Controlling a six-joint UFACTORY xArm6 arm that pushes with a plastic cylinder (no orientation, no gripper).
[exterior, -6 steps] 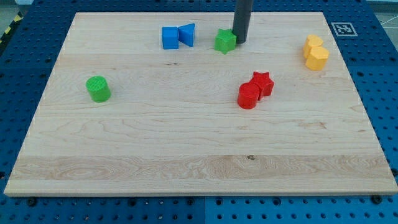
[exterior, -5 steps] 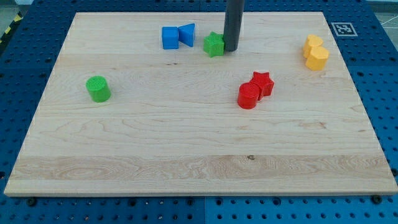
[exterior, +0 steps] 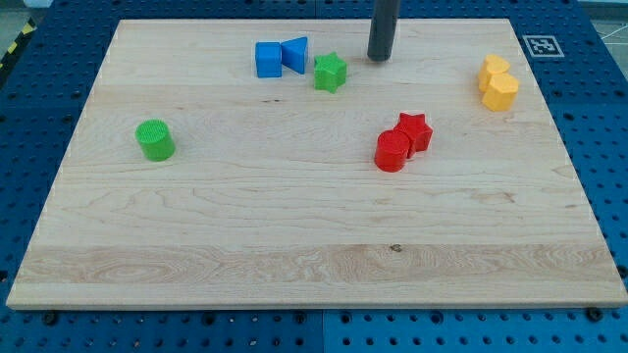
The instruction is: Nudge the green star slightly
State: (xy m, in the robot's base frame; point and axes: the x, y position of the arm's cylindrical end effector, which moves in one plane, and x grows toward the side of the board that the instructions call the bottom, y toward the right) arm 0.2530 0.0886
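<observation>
Wooden tabletop (exterior: pixel 314 245) on blue pegboard. Near: green cylinder (exterior: pixel 155 140), red cylinder (exterior: pixel 392 151) touching red star (exterior: pixel 415 130). Far: green star (exterior: pixel 331 73) just beside blue blocks, nudge apparently done. My tip (exterior: pixel 381 57), bare rod end effector holding nothing, stands apart at star's right.

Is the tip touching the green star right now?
No, my tip stands apart from the green star, up and to the view's right of it.
</observation>
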